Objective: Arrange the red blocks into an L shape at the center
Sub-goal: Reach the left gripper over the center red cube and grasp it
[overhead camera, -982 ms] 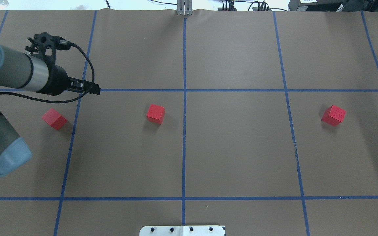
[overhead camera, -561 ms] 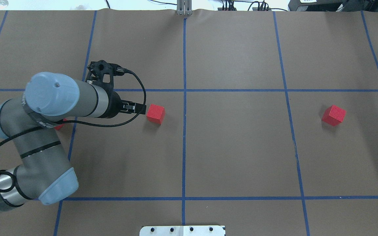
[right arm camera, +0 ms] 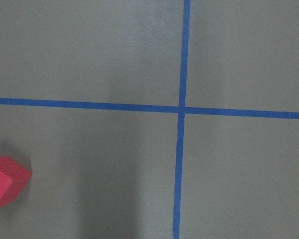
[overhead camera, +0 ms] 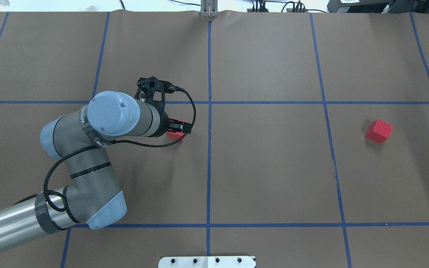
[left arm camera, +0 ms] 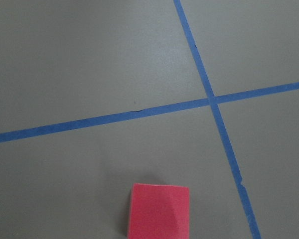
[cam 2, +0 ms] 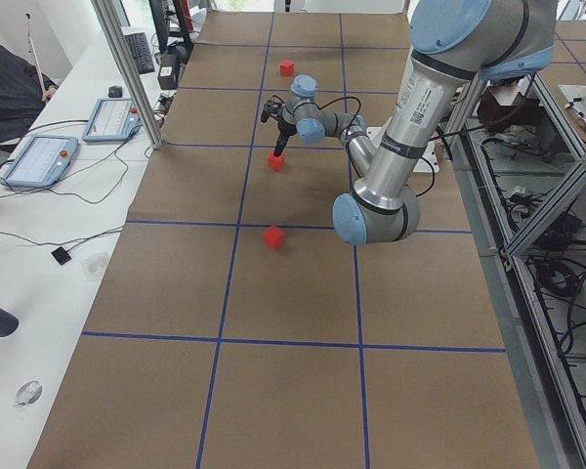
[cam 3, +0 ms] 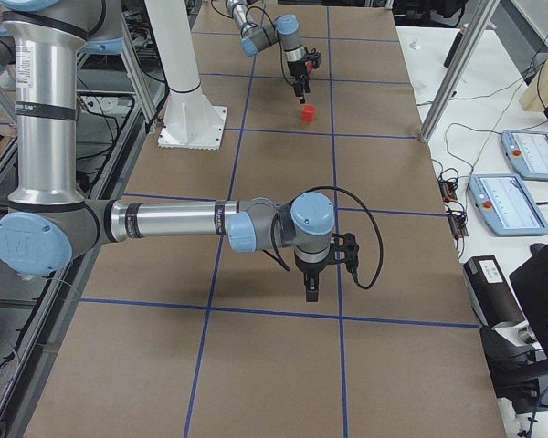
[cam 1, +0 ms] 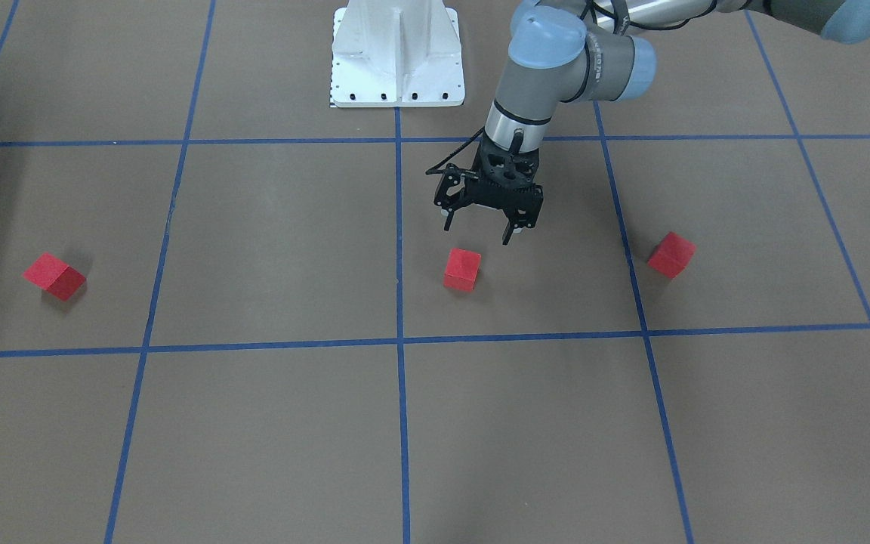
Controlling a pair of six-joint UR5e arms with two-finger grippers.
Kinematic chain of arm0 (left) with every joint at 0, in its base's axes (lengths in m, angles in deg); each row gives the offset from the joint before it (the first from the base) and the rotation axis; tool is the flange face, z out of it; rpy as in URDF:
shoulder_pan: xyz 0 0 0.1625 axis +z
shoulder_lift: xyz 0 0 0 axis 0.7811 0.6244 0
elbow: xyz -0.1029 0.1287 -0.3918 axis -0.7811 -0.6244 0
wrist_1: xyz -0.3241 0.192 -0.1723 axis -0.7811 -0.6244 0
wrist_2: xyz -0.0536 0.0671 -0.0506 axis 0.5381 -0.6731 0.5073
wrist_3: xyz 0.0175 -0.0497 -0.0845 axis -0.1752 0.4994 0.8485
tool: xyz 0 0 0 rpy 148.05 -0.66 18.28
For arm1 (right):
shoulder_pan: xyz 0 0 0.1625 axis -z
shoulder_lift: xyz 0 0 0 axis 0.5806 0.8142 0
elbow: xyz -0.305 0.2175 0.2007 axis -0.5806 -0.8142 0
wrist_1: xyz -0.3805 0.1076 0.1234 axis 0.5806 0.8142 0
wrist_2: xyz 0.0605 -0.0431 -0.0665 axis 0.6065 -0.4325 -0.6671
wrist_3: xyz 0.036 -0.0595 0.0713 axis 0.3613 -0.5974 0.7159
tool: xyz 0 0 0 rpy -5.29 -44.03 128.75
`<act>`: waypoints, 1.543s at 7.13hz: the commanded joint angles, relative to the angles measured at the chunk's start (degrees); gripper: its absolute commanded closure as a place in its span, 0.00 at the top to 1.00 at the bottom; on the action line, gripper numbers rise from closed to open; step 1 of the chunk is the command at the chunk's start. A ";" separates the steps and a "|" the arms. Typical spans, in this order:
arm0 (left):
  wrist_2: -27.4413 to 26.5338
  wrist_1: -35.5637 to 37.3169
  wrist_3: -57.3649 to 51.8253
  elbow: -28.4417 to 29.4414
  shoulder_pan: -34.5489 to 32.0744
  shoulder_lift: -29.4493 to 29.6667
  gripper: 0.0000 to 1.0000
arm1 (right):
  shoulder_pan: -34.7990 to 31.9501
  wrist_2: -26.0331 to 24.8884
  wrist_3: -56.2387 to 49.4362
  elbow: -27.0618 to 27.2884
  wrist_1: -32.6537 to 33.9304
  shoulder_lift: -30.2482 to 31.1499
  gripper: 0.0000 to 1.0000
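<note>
Where blue tape [cam 1: 284, 344] grids it, the brown counter [cam 1: 254, 227] carries all items. Left arm [cam 1: 526, 98]: reaches toward the center [cam 1: 399, 249]. Left gripper [cam 1: 478, 228]: jaws spread wide, hanging over the middle red block [cam 1: 462, 270]. Right gripper [cam 3: 310, 292]: spread cannot be told. Red blocks, three: middle one just beside the center; left red block [cam 1: 671, 254] and right red block [cam 1: 54, 276] well apart outward.

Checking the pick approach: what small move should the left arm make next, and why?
Probably lower the left gripper straight down over the small matte red cube beside the central blue tape line. Its jaws stand open and hang above that cube without touching it, so they must straddle it before closing.
</note>
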 commanded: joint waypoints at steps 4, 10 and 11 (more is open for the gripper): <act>-0.51 -0.27 0.04 4.84 0.84 2.58 1.00 | 0.01 0.00 0.00 -0.73 0.10 0.09 0.99; -1.65 -2.63 -0.31 8.89 1.72 2.68 1.00 | 0.01 0.00 -0.18 -1.26 0.10 0.00 0.99; -1.65 -3.43 -0.23 10.30 2.07 3.11 1.00 | 0.01 0.00 -0.18 -1.26 -0.07 0.00 0.99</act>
